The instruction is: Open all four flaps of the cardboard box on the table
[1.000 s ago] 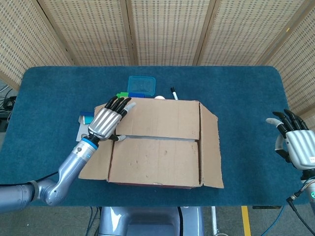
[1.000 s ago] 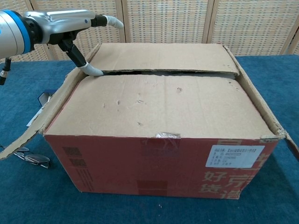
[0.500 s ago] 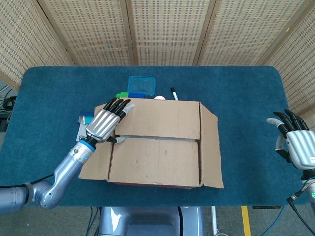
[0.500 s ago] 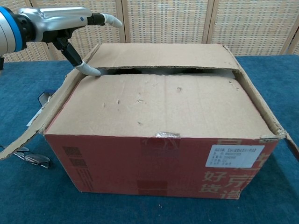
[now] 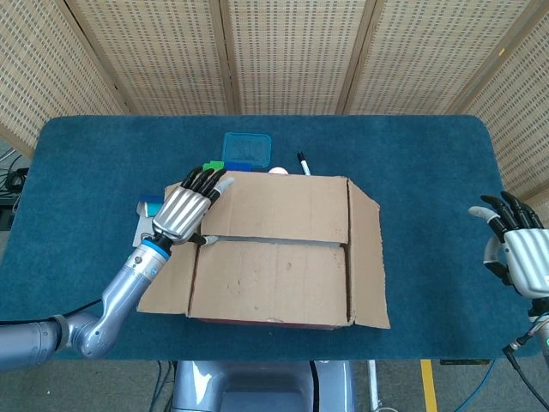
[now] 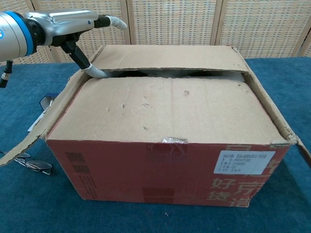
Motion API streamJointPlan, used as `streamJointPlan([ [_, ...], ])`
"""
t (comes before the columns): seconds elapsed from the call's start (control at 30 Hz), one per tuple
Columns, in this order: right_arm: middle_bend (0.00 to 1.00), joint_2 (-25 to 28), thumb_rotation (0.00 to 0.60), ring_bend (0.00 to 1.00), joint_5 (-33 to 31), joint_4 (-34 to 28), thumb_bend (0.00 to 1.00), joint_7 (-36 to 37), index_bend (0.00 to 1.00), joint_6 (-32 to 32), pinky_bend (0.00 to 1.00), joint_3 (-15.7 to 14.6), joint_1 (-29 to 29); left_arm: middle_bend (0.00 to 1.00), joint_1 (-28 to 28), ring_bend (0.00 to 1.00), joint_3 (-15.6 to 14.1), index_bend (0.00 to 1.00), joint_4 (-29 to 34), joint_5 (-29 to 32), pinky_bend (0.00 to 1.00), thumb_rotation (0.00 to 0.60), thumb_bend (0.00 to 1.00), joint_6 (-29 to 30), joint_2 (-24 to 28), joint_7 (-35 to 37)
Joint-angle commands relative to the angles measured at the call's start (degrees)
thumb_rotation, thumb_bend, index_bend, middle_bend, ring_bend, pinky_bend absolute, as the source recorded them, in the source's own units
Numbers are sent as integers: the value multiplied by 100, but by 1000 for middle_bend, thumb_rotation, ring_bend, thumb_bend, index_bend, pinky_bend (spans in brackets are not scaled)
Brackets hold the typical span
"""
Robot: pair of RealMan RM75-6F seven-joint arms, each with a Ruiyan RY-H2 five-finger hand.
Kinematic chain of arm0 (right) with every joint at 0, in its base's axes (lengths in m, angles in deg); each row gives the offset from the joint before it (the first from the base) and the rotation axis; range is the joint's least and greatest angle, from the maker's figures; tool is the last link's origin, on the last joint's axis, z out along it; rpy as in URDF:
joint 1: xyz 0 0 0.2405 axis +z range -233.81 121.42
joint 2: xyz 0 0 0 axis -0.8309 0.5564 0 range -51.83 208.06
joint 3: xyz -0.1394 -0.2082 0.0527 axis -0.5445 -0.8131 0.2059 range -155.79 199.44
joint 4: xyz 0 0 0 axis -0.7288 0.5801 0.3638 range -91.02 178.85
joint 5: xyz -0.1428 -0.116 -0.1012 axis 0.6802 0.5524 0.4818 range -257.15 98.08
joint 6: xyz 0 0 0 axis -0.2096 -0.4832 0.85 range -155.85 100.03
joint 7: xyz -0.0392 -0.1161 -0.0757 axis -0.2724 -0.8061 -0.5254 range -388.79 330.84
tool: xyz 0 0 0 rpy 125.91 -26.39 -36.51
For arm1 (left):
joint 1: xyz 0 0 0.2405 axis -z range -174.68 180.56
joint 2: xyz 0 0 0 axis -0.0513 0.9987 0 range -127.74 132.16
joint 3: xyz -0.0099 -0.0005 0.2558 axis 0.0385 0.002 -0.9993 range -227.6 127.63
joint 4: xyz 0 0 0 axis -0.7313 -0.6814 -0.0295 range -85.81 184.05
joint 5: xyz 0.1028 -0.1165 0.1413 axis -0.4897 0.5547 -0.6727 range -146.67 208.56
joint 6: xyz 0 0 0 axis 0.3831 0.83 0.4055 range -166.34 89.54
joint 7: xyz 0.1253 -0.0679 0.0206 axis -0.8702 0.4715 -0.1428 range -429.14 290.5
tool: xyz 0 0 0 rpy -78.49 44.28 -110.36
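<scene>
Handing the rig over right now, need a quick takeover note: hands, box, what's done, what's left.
Left hand: at the box's left end, one fingertip hooked into the seam under the far flap, which is lifted slightly, leaving a dark gap.
Right hand: open, off at the table's right edge, holding nothing.
Cardboard box: mid-table, red side toward the chest camera. Near flap lies flat and closed. Left side flap and right side flap are already folded out.
Done: both side flaps.
Left: lift the far flap fully back, then open the near flap.
</scene>
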Motion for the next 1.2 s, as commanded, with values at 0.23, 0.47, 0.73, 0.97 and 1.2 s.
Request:
streamJointPlan([
  [0.23, 142, -8, 600, 0, 5, 15, 878, 10, 223, -8, 115, 14, 6, 0, -115, 0, 182, 0, -153, -443, 0, 518, 195, 397, -12, 274],
  [0.47, 142, -1, 600, 0, -6, 23, 878, 26, 223, -2, 116, 21, -5, 0, -96, 0, 402, 0, -294, -493, 0, 518, 195, 450, 94, 428],
  [0.73, 142, 32, 600, 0, -23, 23, 878, 52, 223, 19, 116, 19, -38, 0, 99, 0, 653, 0, -728, -480, 0, 518, 195, 369, 103, 420],
  [0.97, 142, 62, 600, 0, -28, 6, 878, 53, 223, 37, 115, 27, -56, 0, 387, 0, 931, 0, -1190, -330, 0, 516, 194, 181, -16, 455],
  [1.2, 142, 102, 600, 0, -50, -11, 878, 65, 223, 52, 115, 40, -78, 0, 722, 0, 1060, 0, -1747, -46, 0, 518, 194, -38, -239, 234],
])
